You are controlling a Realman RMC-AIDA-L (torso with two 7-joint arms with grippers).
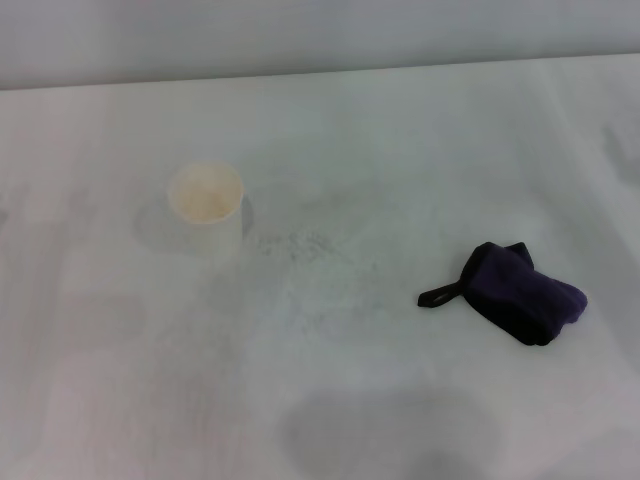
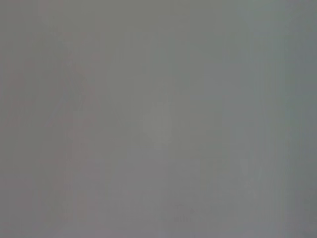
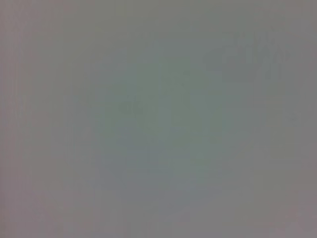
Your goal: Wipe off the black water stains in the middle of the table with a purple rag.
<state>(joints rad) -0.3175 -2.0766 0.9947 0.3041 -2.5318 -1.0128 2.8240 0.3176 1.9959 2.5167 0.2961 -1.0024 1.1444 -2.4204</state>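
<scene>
A cup point(image 1: 206, 208) stands on the tabletop point(image 1: 120, 400), toward the robot's left and farther back; the rag point(image 1: 520, 295) lies well apart from it on the right, nearer the robot, its loop strap point(image 1: 440, 295) pointing left toward the middle; faint specks point(image 1: 295, 245) sit between them, just right of the cup.

No arm, gripper, cable or marking of the robot in the head view. Left wrist view filled with plain, featureless grey; right wrist view likewise, with no part of either arm to make out. Nothing of the body's colours, shapes, screws or labels to be told from any of the three views.
</scene>
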